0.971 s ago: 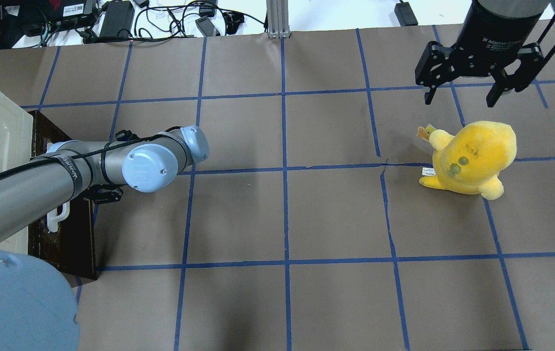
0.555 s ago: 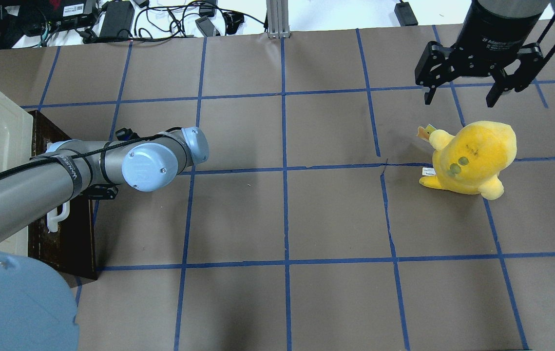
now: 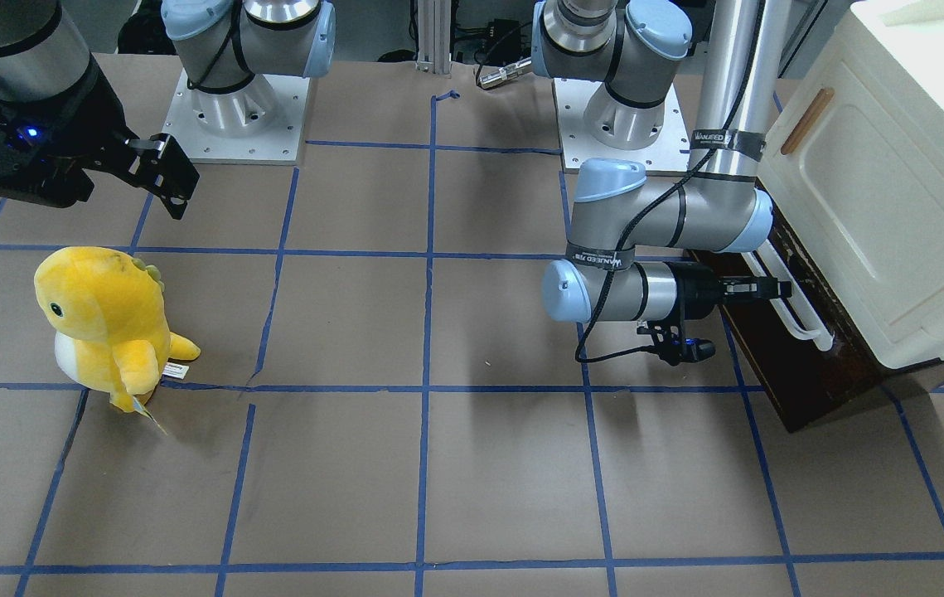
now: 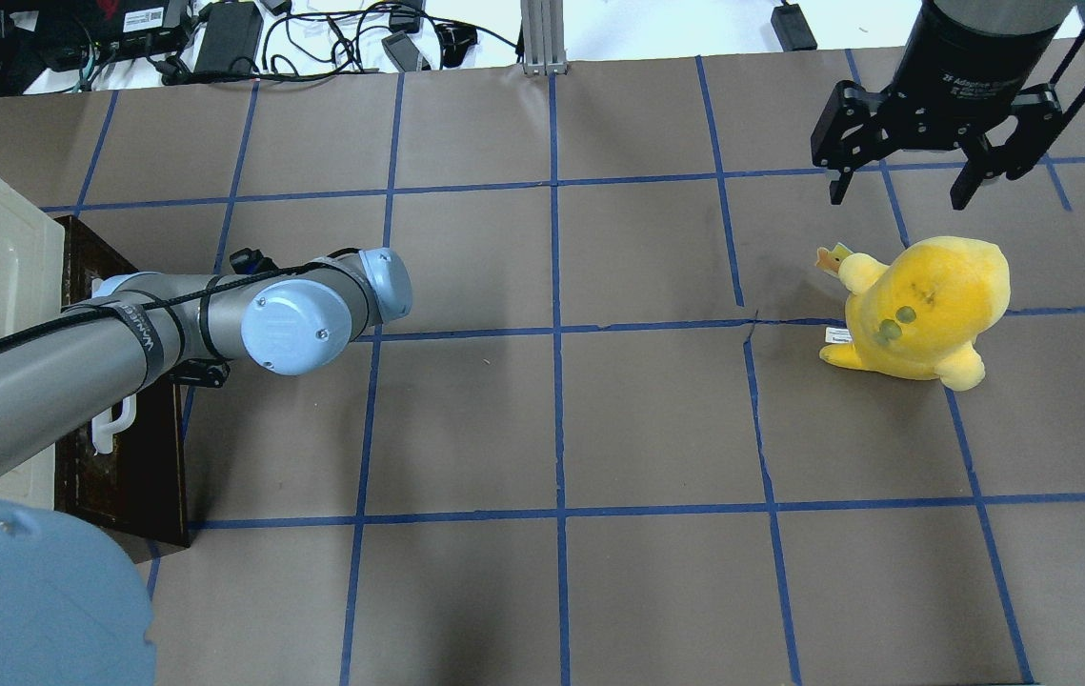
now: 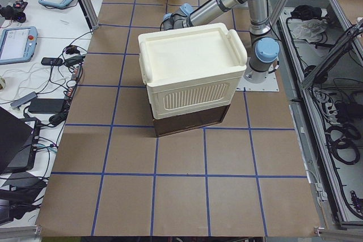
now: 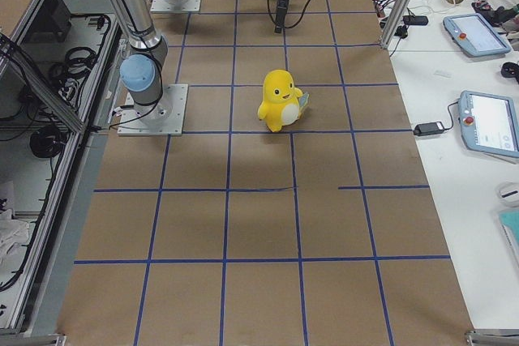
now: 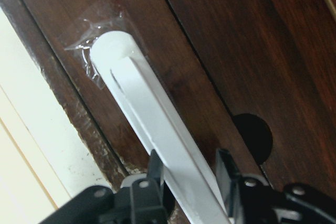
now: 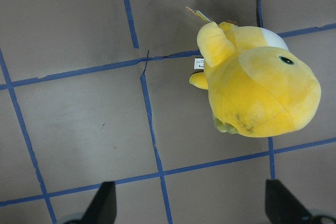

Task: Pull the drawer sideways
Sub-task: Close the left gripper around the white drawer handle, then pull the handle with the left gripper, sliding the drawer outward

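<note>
The dark brown drawer (image 3: 795, 373) sits under a cream cabinet (image 3: 894, 215) at my left, and also shows in the overhead view (image 4: 123, 467). Its long white bar handle (image 3: 807, 323) runs across the front. My left gripper (image 3: 762, 288) reaches in sideways. In the left wrist view the left gripper (image 7: 190, 169) has one finger on each side of the handle (image 7: 152, 119), shut on it. The drawer front stands close to the cabinet. My right gripper (image 4: 904, 191) is open and empty, above the far right of the table.
A yellow plush toy (image 4: 923, 310) stands on the table below my right gripper, also seen in the right wrist view (image 8: 257, 87). The cabinet door has a small tan handle (image 3: 806, 120). Cables and power bricks (image 4: 228, 38) lie beyond the table's far edge.
My left wrist shifted slightly left, then back right. The drawer has not visibly moved. The right arm is still.
</note>
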`<act>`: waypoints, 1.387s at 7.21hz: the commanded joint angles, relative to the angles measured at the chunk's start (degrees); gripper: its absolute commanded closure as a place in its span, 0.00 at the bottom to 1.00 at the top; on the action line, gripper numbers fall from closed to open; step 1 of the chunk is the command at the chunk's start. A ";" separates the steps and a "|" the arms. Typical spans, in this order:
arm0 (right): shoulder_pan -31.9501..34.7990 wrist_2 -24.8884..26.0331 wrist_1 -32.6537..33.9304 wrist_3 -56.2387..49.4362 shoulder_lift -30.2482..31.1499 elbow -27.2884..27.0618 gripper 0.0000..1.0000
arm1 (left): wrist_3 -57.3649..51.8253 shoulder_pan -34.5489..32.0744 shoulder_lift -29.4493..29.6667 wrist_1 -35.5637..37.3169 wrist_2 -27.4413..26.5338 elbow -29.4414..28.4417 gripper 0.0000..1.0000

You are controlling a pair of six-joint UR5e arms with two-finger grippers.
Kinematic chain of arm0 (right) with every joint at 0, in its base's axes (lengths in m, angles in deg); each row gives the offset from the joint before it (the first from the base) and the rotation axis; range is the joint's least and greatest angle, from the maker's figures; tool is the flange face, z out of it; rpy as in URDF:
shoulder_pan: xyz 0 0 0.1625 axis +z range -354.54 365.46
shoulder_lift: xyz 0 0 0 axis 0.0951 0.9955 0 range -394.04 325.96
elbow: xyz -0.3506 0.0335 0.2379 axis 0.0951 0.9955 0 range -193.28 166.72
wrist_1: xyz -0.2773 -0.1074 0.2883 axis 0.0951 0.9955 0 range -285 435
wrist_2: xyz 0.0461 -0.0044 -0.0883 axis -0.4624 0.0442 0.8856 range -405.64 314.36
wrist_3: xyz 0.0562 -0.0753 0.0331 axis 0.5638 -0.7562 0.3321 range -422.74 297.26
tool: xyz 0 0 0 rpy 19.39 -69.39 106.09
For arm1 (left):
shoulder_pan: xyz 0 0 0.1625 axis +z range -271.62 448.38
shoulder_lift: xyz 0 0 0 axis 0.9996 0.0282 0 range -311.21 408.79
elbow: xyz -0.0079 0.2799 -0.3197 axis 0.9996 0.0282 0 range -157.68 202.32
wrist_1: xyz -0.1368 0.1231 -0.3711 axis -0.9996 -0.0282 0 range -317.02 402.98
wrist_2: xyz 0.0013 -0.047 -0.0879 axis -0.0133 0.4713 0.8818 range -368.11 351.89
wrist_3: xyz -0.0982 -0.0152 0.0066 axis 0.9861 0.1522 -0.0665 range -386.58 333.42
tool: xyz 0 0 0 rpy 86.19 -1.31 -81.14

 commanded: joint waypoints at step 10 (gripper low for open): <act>0.00 0.00 0.01 0.00 0.00 0.00 0.00 | 0.12 -2.68 0.63 0.45 -2.44 -0.01 0.68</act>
